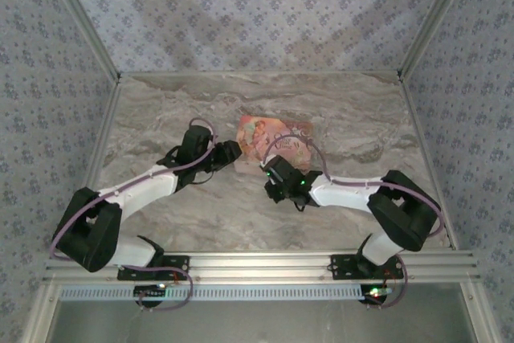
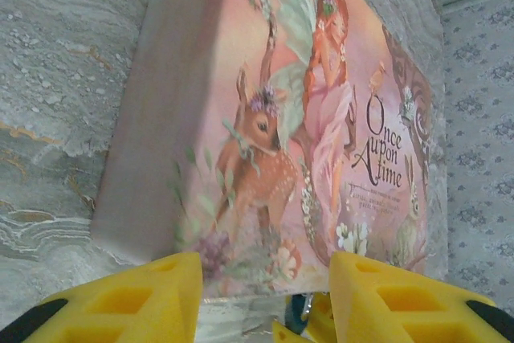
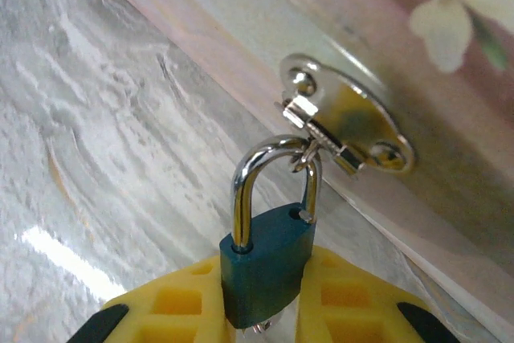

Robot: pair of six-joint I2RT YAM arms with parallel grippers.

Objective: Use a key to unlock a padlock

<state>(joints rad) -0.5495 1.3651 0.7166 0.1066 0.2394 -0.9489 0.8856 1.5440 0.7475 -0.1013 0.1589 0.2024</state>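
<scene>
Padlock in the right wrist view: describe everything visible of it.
The padlock has a dark teal body and a shiny silver shackle. The shackle is open, one leg out of the body, and hooks through the ring of a silver hasp on the edge of the box. It stands shackle up, its body pinched between the yellow fingers of the right gripper.

**Right pincer clamped, left pincer parted**

I have the left arm [image 1: 144, 190] stretched forward and angled inward. The left gripper [image 2: 265, 275] holds its yellow fingers [image 2: 136, 295] well apart. The right arm [image 1: 353, 192] folds inward low, and the right gripper [image 3: 261, 287] presses a finger against each side of the padlock [image 3: 265, 255] between them.
</scene>
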